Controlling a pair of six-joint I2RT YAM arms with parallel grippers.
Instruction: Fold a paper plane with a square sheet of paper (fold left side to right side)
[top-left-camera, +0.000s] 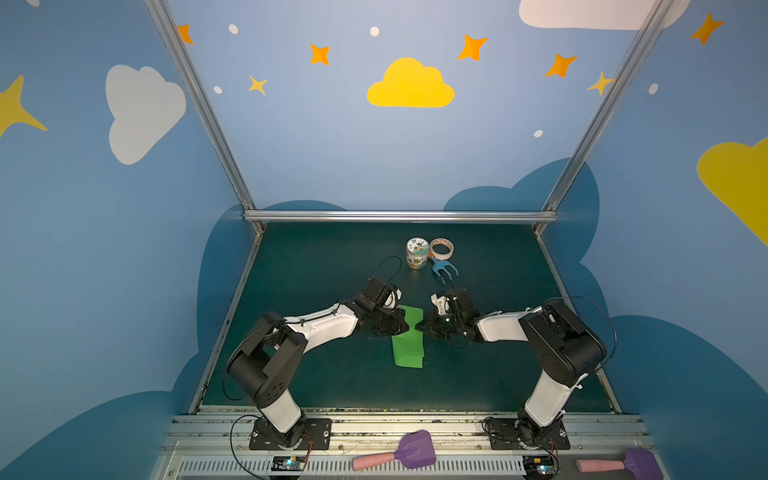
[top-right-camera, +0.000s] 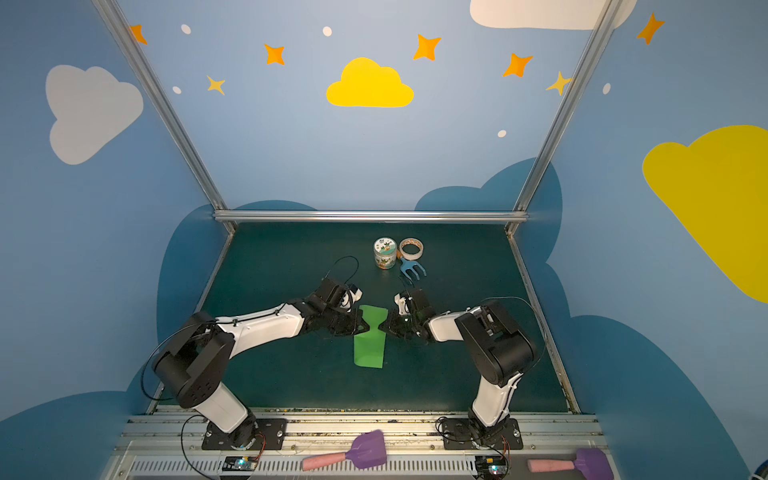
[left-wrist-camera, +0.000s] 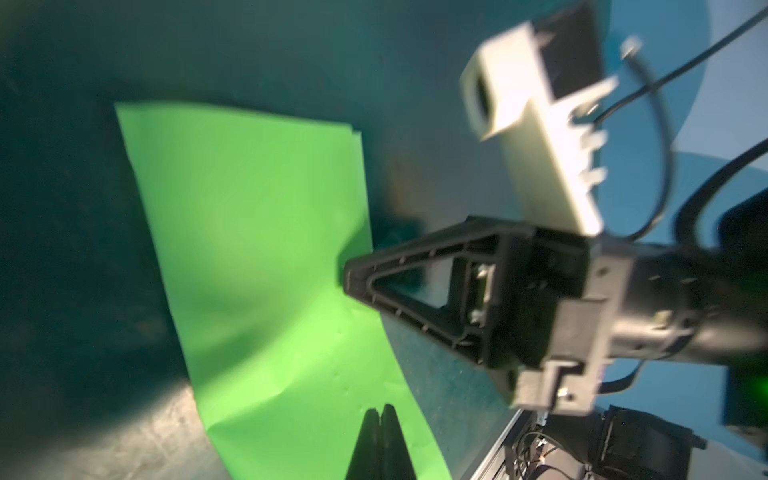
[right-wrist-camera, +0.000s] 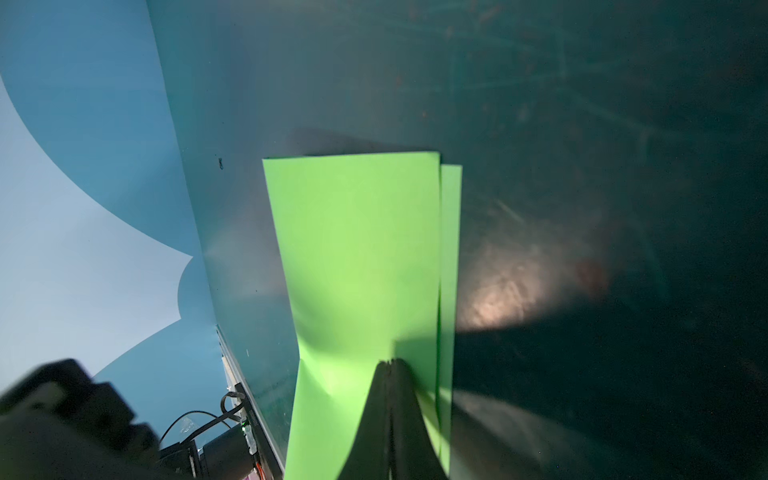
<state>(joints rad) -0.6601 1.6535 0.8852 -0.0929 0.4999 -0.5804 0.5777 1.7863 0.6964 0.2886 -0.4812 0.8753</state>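
Square sheet of paper is folded to a narrow two-layer strip and lies mid-table on the dark green mat, its long axis running away from the arm bases. In both top views the left gripper and right gripper come in from opposite long edges and meet nose to nose at about mid-length, both with jaws together. A printed jar, tape roll and blue toy fork are clustered at the far side, well apart from the strip. Two purple scoops with pink handles lie on the front rail. The other top view shows the same layout: strip, left gripper, right gripper. Left wrist view is blurred: the square sheet of paper is rippled. The left gripper has its fingers flush together, tips over the strip near one long edge. The right gripper has its tip touching the opposite edge, and the paper is dimpled there. Right wrist view: the right gripper shows no gap between its fingers, tips over the top layer. The lower layer peeks out past the top layer along that edge, so the layers are offset. Cannot tell whether either claw nips a layer or only presses on it.
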